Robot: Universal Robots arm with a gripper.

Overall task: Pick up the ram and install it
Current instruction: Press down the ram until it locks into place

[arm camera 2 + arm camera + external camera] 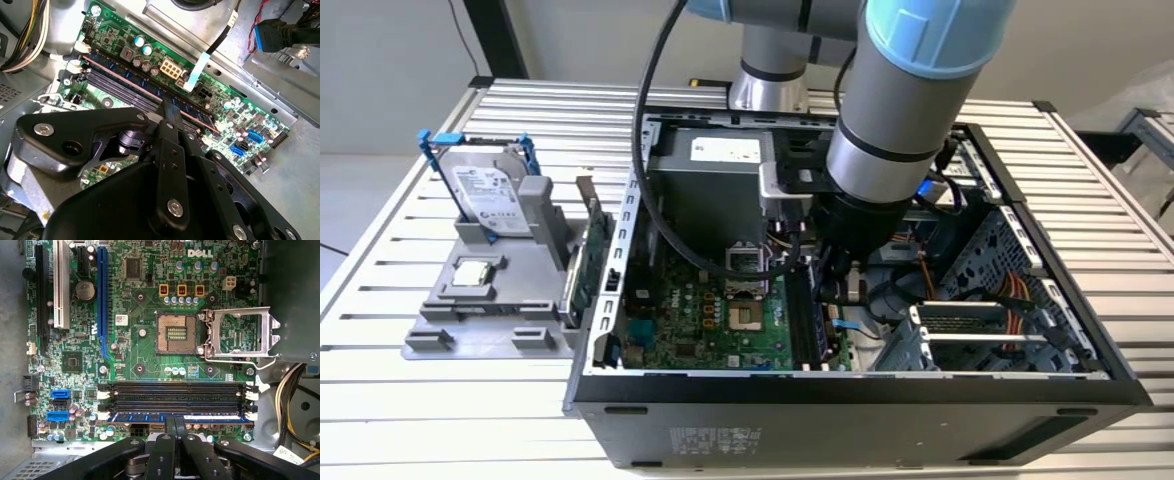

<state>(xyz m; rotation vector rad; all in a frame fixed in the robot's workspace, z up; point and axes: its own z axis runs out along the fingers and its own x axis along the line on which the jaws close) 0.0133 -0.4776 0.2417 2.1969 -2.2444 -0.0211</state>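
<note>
The black two-fingered tool (pixel 176 426) is closed, its fingertips pinched together on the upper edge of the long blue-green ram stick (pixel 150 417), which stands in the outermost black memory slot of the green motherboard (pixel 145 347) inside the open computer case (pixel 854 395).

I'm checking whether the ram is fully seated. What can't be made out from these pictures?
- Fingertip contact with the ram: in the first wrist view, the gripper covers the stick's middle.
- Seating depth of the ram: the second wrist view doesn't settle it.
- Ram slots in the exterior view: the arm hides their upper part.
</note>
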